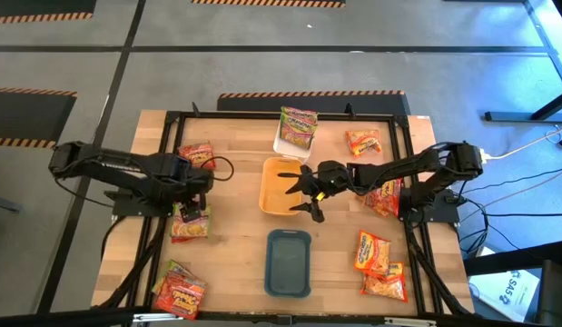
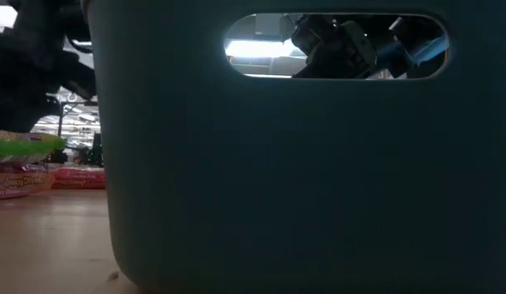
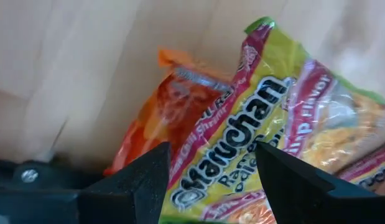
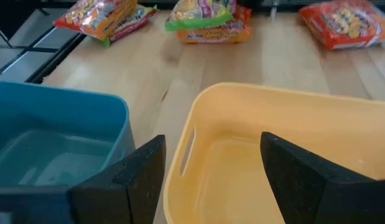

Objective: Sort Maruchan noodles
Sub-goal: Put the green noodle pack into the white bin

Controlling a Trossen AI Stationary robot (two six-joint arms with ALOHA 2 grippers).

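Note:
Maruchan packets lie scattered on the wooden table. My left gripper [image 1: 193, 202] is open and hangs over a small pile [image 1: 190, 223] near the left edge. In its wrist view the fingers stand on either side of a green-pink packet [image 3: 254, 130], which lies on an orange one [image 3: 161, 118]. My right gripper [image 1: 308, 193] is open and empty over the orange tray [image 1: 273, 173], also seen as the orange tray [image 4: 285, 118] in its wrist view. Another green-pink packet [image 1: 299, 125] rests in the white tray [image 1: 282, 145].
A teal tray [image 1: 288, 263] sits nearer the front edge and its wall [image 2: 302, 180] blocks most of the low view. More packets lie at far left [image 1: 196, 156], front left [image 1: 179, 291], far right [image 1: 363, 142], right [image 1: 386, 196] and front right [image 1: 375, 263].

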